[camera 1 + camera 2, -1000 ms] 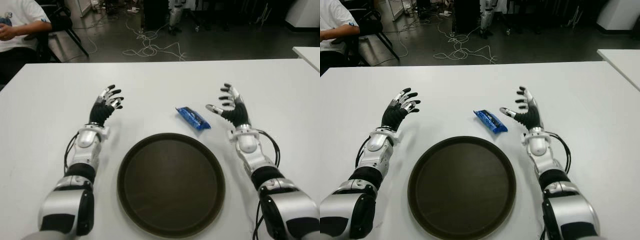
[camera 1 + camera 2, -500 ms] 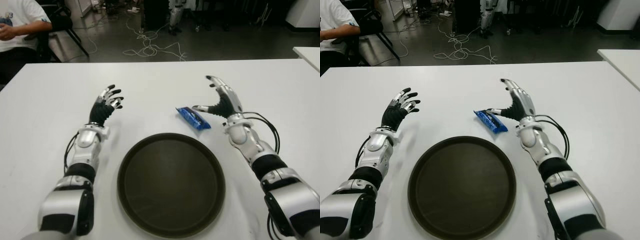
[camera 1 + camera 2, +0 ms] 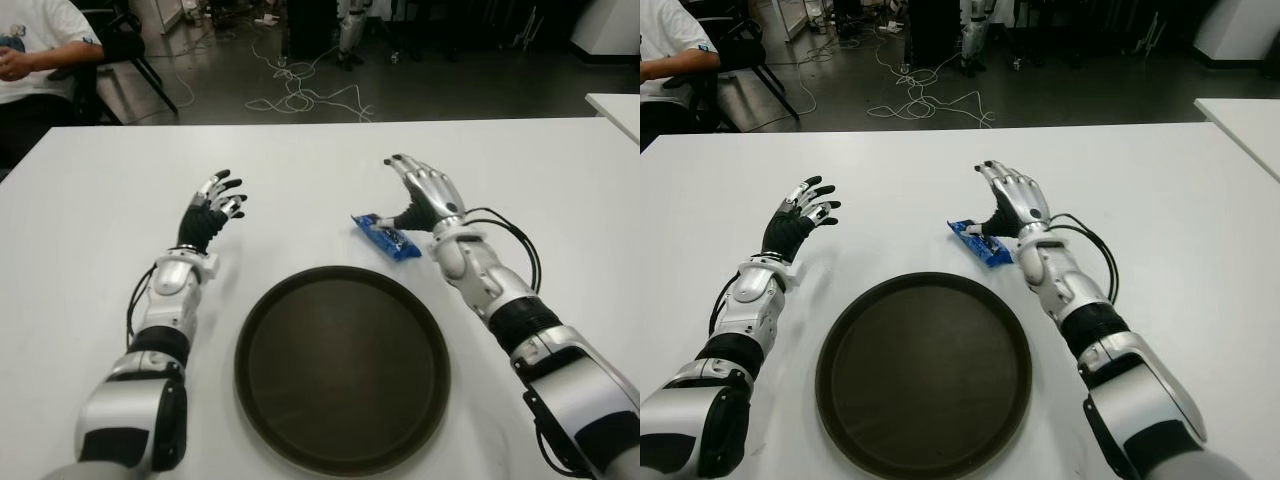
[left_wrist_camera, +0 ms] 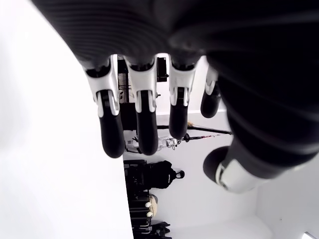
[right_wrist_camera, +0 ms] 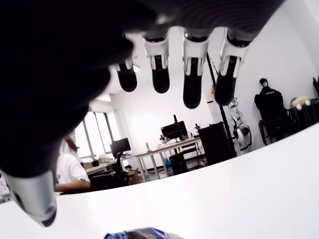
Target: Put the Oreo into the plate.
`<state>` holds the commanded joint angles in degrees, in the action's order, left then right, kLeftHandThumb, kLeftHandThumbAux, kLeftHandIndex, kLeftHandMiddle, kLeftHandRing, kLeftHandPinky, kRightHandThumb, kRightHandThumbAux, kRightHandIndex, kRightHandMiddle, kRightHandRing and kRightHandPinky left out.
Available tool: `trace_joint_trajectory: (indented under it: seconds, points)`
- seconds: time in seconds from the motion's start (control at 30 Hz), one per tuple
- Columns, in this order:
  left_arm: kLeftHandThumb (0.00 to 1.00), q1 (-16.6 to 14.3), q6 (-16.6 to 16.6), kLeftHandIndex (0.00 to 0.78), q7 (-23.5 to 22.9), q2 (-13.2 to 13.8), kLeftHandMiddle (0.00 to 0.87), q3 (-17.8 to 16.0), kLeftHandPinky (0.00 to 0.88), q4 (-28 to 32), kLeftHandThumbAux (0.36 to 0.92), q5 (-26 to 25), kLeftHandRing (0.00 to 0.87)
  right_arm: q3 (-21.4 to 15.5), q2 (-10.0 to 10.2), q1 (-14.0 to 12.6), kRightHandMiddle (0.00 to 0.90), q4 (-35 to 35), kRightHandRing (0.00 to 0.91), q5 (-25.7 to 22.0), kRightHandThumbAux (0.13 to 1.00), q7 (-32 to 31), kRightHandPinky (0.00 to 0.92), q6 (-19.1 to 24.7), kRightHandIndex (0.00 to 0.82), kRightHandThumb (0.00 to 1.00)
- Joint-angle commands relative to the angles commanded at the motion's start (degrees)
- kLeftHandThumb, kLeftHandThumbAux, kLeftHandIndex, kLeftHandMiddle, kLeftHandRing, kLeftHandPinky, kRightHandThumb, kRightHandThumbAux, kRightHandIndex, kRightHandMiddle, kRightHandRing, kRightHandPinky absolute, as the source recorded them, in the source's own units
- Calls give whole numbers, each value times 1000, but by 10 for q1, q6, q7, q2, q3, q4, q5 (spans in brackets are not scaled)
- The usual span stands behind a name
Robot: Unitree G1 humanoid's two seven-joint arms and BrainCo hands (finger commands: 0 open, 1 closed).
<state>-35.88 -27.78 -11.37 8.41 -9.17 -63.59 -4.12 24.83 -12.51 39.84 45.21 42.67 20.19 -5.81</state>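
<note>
- Right hand point(image 3: 422, 193) hovers over the far-right end of the blue Oreo packet point(image 3: 386, 236), its fingers point(image 5: 192, 84) spread and holding nothing; the thumb reaches down toward the wrapper, though whether it touches yet cannot be told.
- From its own wrist view the four fingers hang straight and apart with only a sliver of the blue wrapper showing below, so no grasp has closed.
- That palm-down, fingers-forward pose reads as a setup for a pinch from above: thumb on one long edge, fingers on the other.
- Oreo packet lies flat on the white table point(image 3: 90, 250), angled, just beyond the far rim of the plate point(image 3: 262, 300) and apart from it, so it is not yet in the plate.
- Dark round plate sits between the two arms, nearest the robot's body, with nothing in it; its raised rim means the packet must be lifted over, not slid.
- Left hand point(image 3: 213, 208) shows to the left of the plate, well apart from the packet, fingers relaxed and holding nothing; it looks idle.
- Beyond the table's far edge, cables trail on the floor and a seated person point(image 3: 35, 45) shows at the far left.
</note>
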Motion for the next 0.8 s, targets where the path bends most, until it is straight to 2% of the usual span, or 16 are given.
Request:
trace_joint_trajectory:
  seconds: [0.23, 0.5, 0.6, 0.8]
  points:
    - [153, 2, -1, 114, -1, 1, 216, 2, 337, 4, 633, 3, 257, 5, 7, -5, 165, 11, 217, -1, 658, 40, 281, -13, 60, 0]
    - [154, 6, 2, 114, -1, 1, 217, 2, 339, 9, 622, 4, 258, 1, 15, -5, 182, 19, 238, -8, 658, 56, 305, -7, 62, 0]
    - [154, 7, 0, 118, 1, 2, 216, 3, 338, 10, 618, 7, 257, 0, 17, -3, 173, 14, 228, -7, 641, 37, 293, 22, 51, 0]
    - [150, 10, -4, 124, 2, 1, 212, 4, 350, 13, 620, 10, 257, 8, 15, 1, 91, -10, 118, 6, 583, -20, 148, 100, 6, 0]
